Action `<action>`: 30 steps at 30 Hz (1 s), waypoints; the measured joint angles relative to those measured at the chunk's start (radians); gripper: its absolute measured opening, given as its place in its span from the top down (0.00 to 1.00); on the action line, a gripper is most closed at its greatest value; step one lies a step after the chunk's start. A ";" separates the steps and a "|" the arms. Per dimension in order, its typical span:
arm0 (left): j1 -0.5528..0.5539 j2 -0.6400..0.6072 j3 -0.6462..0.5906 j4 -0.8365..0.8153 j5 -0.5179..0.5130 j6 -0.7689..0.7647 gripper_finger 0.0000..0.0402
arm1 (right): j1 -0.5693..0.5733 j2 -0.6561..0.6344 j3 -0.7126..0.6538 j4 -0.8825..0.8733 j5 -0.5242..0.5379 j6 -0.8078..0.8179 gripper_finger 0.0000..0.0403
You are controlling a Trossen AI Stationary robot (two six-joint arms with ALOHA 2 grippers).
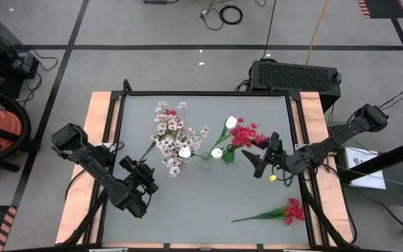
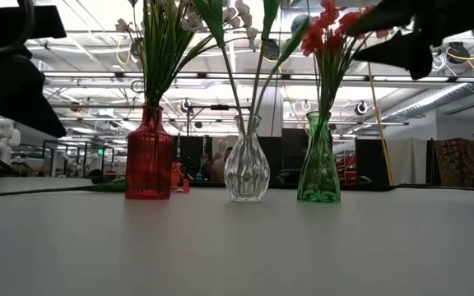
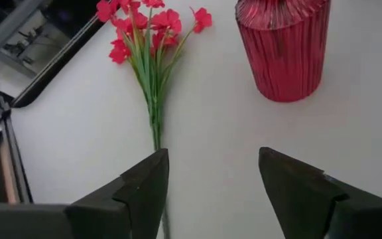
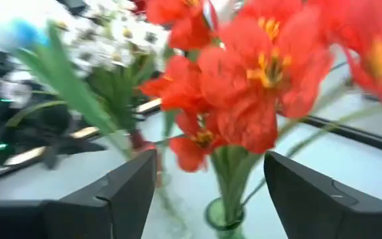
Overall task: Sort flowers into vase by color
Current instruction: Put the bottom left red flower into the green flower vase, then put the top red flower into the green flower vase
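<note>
We are holding our left gripper point(image 1: 147, 180) spread at lower left of the high view. At centre, the pinkish-white sprigs point(image 1: 170, 136) are standing in the red vase point(image 2: 148, 154), white buds point(image 1: 217, 152) in the clear vase point(image 2: 246, 164), red blooms point(image 1: 243, 133) in the green vase point(image 2: 318, 161). Our right gripper point(image 1: 261, 159) is hovering spread just right of those blooms. A red sprig point(image 1: 285, 211) is lying at lower right.

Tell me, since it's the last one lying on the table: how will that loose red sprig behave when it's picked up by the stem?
The red sprig has a long thin stem, so it will probably flex and droop at the bloom end. It looks light, so a nudge may slide it across the smooth table rather than lift it. Its bloom cluster makes it top-heavy; it may swing in the left hand.
</note>
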 joint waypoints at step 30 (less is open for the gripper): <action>0.465 -0.152 -0.098 0.146 0.148 0.526 0.42 | 0.251 -0.220 0.147 -0.186 0.100 -0.156 0.33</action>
